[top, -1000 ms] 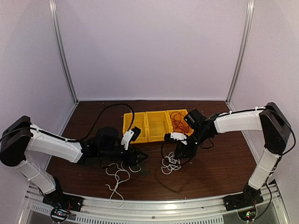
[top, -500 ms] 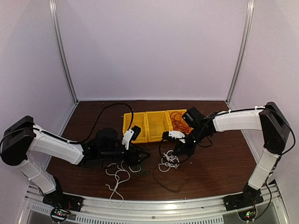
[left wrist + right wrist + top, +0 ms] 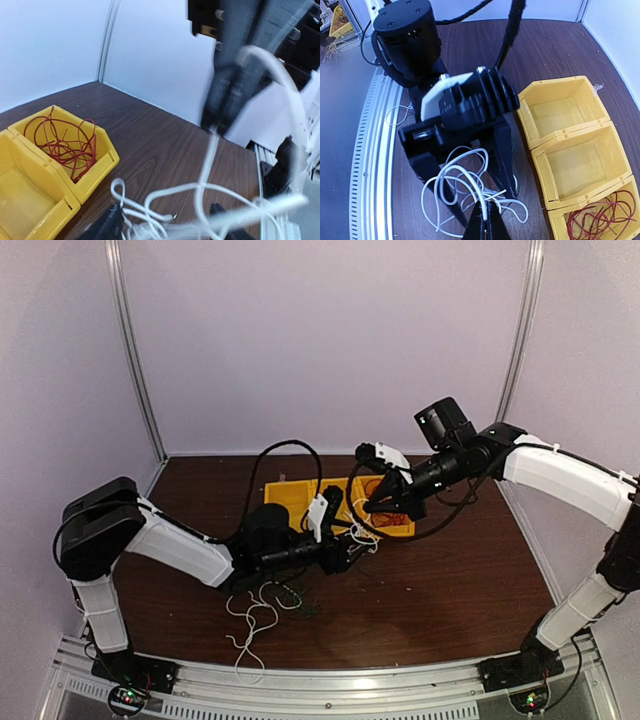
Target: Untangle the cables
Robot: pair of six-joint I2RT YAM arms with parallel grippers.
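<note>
Well above the brown surface [image 3: 450, 580], at frame centre before the yellow bins [image 3: 290, 498], my left fingers [image 3: 504, 165] stand released around the white cables [image 3: 455, 175]. The right fingers [image 3: 486, 222] are clenched on one strand. I fear that pulling it with nothing holding the bundle will tighten the knot.

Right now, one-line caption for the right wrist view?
Right gripper pinches white cable between left gripper fingers; red cable fills yellow bin.

Left fingers [image 3: 502, 155] spread wide, raised; right fingers [image 3: 479, 227] pinched shut just above them.
</note>
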